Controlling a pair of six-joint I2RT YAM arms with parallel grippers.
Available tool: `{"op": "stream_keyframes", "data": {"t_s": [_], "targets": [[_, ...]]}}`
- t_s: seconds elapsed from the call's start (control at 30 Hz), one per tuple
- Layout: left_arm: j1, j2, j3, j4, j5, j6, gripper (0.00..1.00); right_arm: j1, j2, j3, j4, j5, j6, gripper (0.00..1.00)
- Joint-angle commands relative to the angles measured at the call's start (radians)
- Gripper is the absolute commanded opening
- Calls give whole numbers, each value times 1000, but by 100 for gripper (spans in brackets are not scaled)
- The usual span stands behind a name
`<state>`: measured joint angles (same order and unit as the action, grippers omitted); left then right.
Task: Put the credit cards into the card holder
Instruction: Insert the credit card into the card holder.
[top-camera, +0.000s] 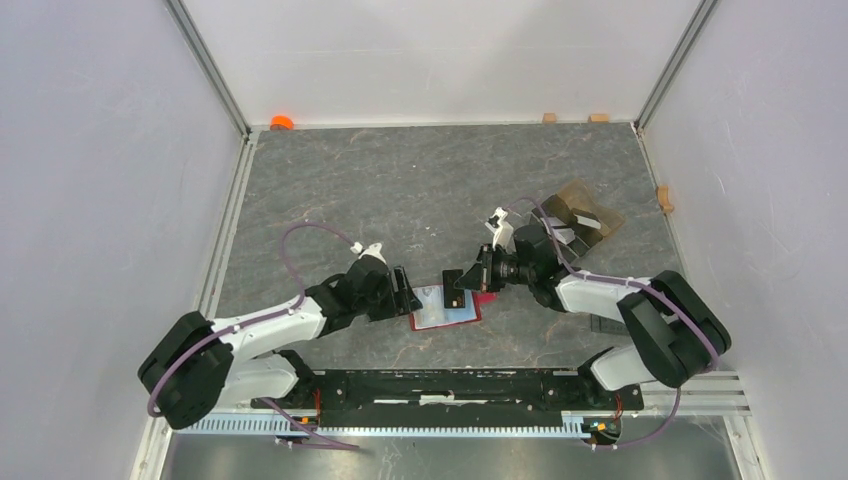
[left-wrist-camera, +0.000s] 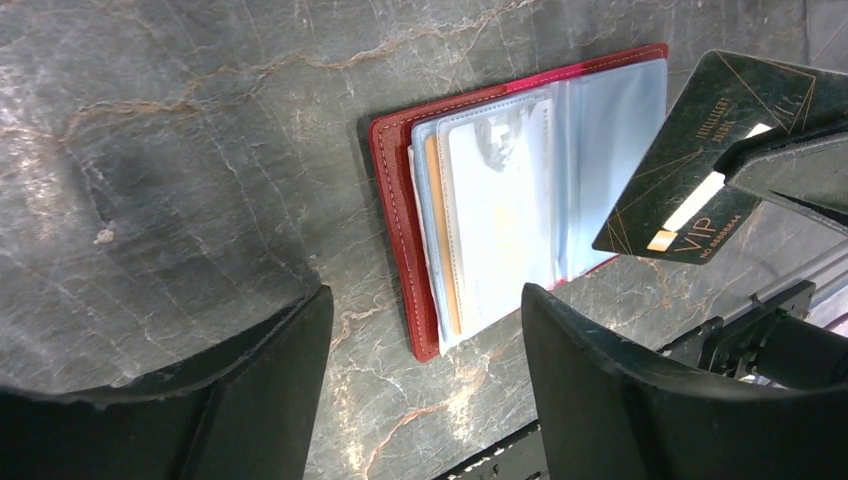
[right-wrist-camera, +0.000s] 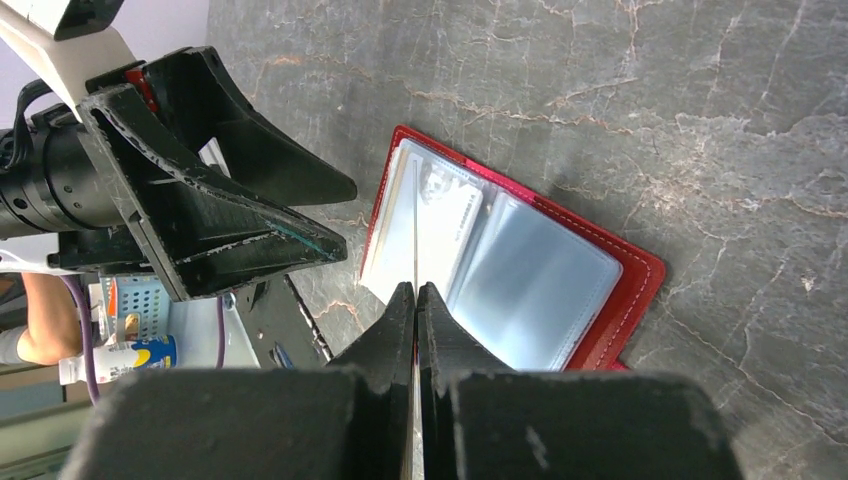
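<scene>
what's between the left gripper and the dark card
The open red card holder, lying flat below the dark card; the top view shows it.

An open red card holder lies on the grey table between the two arms. The left gripper sits just beside its left edge. The right gripper holds a dark card over it

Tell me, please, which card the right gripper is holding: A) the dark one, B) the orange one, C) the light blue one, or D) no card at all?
A: the right gripper is shut on the dark card, printed VIP, held over the open red card holder.
</scene>
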<state>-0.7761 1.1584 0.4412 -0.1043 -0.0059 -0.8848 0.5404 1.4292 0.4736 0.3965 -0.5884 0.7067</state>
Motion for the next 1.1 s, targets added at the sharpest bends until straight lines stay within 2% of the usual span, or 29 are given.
{"op": "stream_keyframes", "data": {"t_s": [0.0,0.6,0.87,1.07], "targets": [[5,46,12,75,33,36,73,-4,49,-2,106,-12,31,0],[5,127,30,74,44,67,56,8,164,-62,241,-16,102,0],[5,156,30,67,46,74,47,15,203,-79,238,-8,116,0],[5,169,33,63,44,81,44,26,251,-63,185,-4,99,0]]}}
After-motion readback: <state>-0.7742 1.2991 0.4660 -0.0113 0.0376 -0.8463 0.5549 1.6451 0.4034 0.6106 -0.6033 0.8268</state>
